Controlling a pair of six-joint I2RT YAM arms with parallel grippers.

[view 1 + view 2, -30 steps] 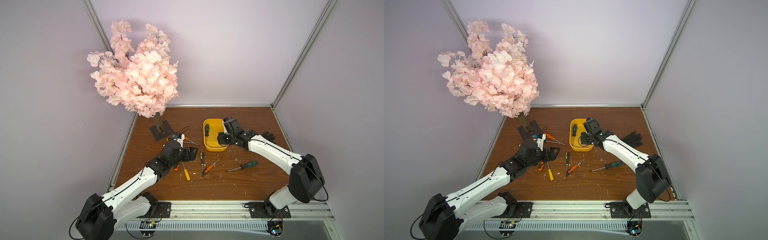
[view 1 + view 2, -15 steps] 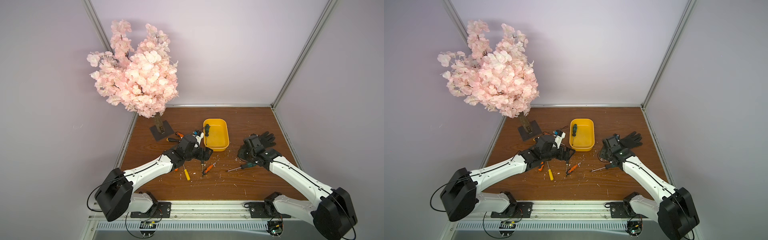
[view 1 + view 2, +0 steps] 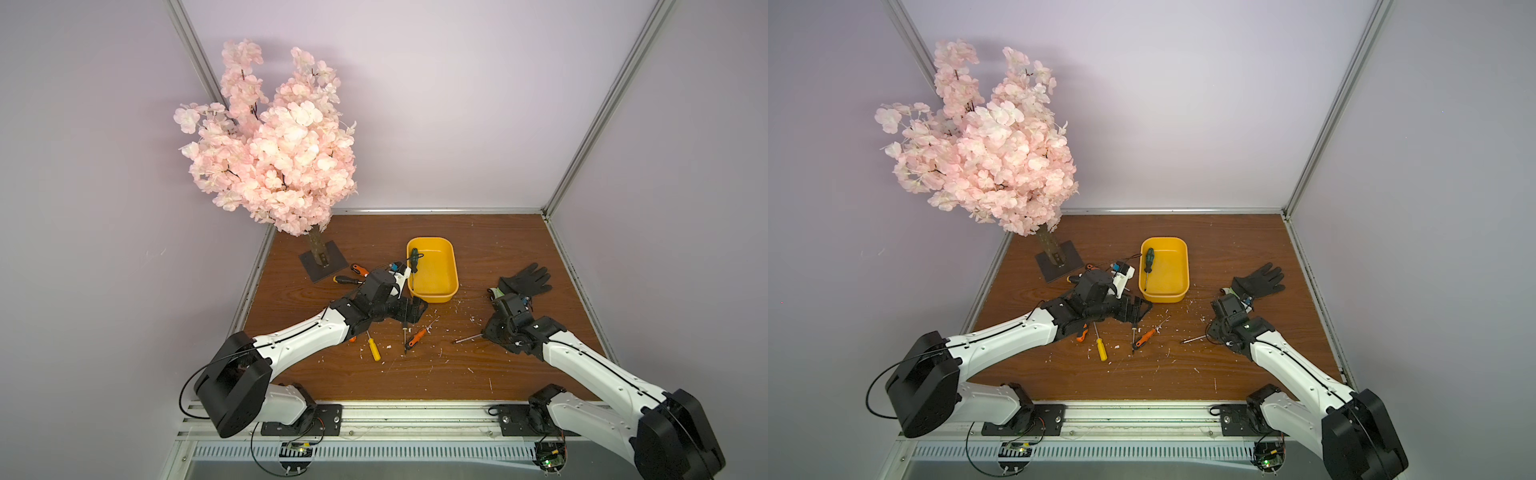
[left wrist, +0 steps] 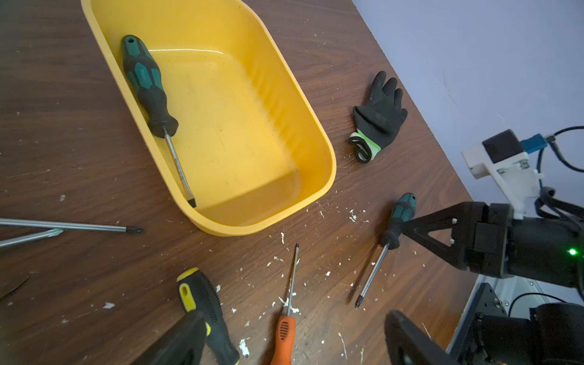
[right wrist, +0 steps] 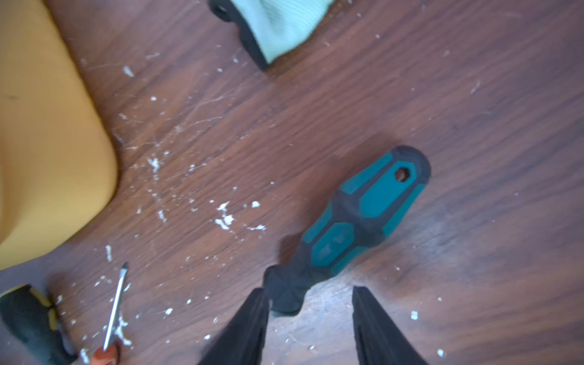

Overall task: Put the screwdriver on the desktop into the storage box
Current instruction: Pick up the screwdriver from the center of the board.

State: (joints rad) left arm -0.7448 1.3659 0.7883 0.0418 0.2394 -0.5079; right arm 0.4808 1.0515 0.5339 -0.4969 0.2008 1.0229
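Right gripper (image 5: 309, 293) jaws spread, unclosed; neck of teal screwdriver (image 5: 354, 218) between tips. Screwdriver lay on desktop (image 3: 478, 374), right of storage box (image 3: 454, 266); handle far-right, tip near-left. Right arm nearer.

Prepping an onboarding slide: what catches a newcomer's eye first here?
The pink blossom tree towering in the back-left corner of the desktop, by far. Next, the bright yellow storage box mid-desktop, one teal-handled screwdriver inside, more screwdrivers loose in front. The right hand, jaws open, hovers at a matching screwdriver near a black glove.
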